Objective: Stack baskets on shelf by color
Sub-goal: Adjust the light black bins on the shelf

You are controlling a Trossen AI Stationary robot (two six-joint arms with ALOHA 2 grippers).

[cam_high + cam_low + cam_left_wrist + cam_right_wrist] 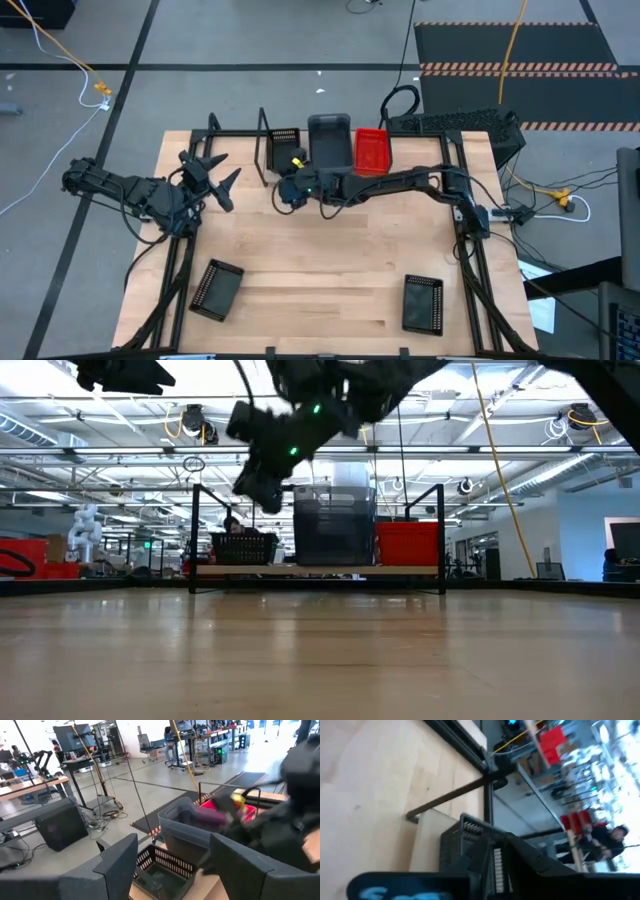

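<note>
Two black baskets point(217, 289) point(422, 302) lie apart on near tabletop point(320, 280). Left gripper point(212, 176) hovers over table's left part, fingers spread wide, empty. Right gripper point(287, 192) hangs just before shelf point(320, 571), fingers nearly closed, something held between them. On shelf: black basket point(285, 147), grey stack point(329, 139), red basket point(371, 150), side by side.

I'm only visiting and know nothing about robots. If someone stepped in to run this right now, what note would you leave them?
Left end effector: open, empty, waiting at the table's left side.
Right end effector: reached across to the shelf, just by the black basket; no basket visibly held.
On the shelf: black basket, grey stack, red stack, side by side.
Left to do: two black baskets lie on the table, front left and front right; they belong on the black one.
</note>
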